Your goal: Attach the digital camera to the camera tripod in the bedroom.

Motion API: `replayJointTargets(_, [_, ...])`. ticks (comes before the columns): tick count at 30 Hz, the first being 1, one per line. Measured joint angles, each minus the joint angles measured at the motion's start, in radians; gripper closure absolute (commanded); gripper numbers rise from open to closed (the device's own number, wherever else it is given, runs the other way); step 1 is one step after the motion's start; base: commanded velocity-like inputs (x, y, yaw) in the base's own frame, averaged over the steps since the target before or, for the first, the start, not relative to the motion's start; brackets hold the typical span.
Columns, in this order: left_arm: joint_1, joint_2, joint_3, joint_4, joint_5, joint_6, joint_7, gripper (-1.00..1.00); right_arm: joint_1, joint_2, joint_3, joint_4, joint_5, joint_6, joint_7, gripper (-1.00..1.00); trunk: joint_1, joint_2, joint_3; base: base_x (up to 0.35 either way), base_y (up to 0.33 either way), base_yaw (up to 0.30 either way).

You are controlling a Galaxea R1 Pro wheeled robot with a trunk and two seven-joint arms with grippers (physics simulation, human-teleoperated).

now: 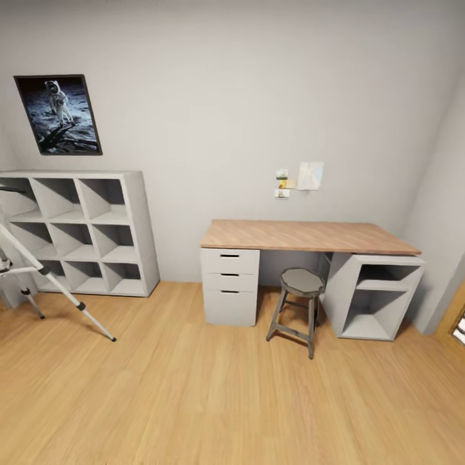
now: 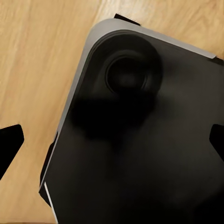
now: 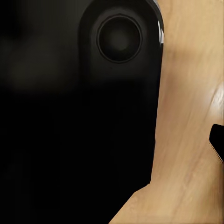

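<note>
We stand in the bedroom, facing a pale grey wall across a light wood plank floor (image 1: 213, 400). The camera tripod (image 1: 45, 278) sits at the left edge of the head view, cut off by the frame: silver legs with black joints and feet splay out on the planks just in front of a white cube shelf (image 1: 97, 232). Its head is out of frame, so we cannot tell whether anything is mounted on it. We can make out no digital camera on the wooden desk (image 1: 303, 236), the floor or the visible shelf cubes.

By our reading the task is at an early stage: nothing is gripped that we can see, the camera is yet to be found and fetched, and the attaching is all ahead.

In the left wrist view, two dark fingertips (image 2: 10, 140) stand wide apart at the frame's sides over the robot's dark base (image 2: 140, 154), with nothing between them. In the right wrist view a single dark tip (image 3: 217, 142) shows against the floor; whether that gripper is apart or together we cannot tell.

Open floor is generous across the middle of the room. The things to skirt are the outstretched tripod leg at left, a grey stool (image 1: 298, 303) standing out from under the desk, and the desk's drawer unit (image 1: 230, 287).
</note>
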State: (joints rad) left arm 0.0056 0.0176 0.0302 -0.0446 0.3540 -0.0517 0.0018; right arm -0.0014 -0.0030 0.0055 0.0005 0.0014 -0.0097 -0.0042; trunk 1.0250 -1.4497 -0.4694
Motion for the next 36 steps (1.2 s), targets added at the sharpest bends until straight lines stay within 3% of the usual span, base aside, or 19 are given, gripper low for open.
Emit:
replayJointTargets(12, [0.000, -0.001, 0.003, -0.001, 0.001, 0.000, 0.005, -1.00, 0.000, 0.000, 0.000, 0.001, -0.001, 0.000, 0.000, -1.00, 0.000, 0.000, 0.000, 0.040, 0.000, 0.267])
replayJointTargets(36, [0.000, -0.002, 0.002, -0.001, 0.001, 0.000, 0.007, -1.00, 0.000, 0.000, 0.000, 0.001, -0.001, 0.000, 0.000, -1.00, -0.001, 0.000, 0.000, 0.295, 0.000, 0.267])
